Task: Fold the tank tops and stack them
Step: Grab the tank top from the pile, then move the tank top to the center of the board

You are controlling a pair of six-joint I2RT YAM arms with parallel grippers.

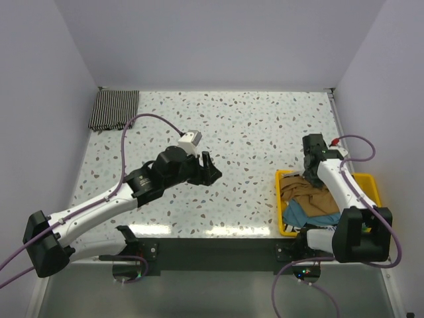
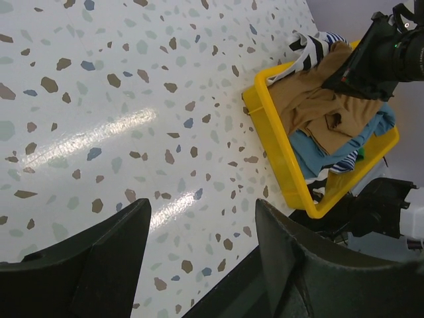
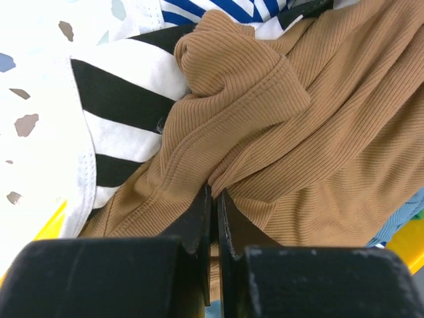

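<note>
tan-brown tank top [image 3: 298,132]: ribbed, rumpled, in yellow bin [image 1: 368,180] at 4 o'clock of desk [image 1: 252,126], lying over broad-striped top [image 3: 126,119] | right fingers [image 3: 207,202]: clenched on a tan fold | left fingers [image 1: 211,167]: released, above mid-desk | thin-striped top [image 1: 114,109]: folded flat, 11 o'clock corner

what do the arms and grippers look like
The left arm and right arm have white links, black joints and looping purple cables. A white camera box sits on the left wrist. The left gripper and right gripper are black.
</note>
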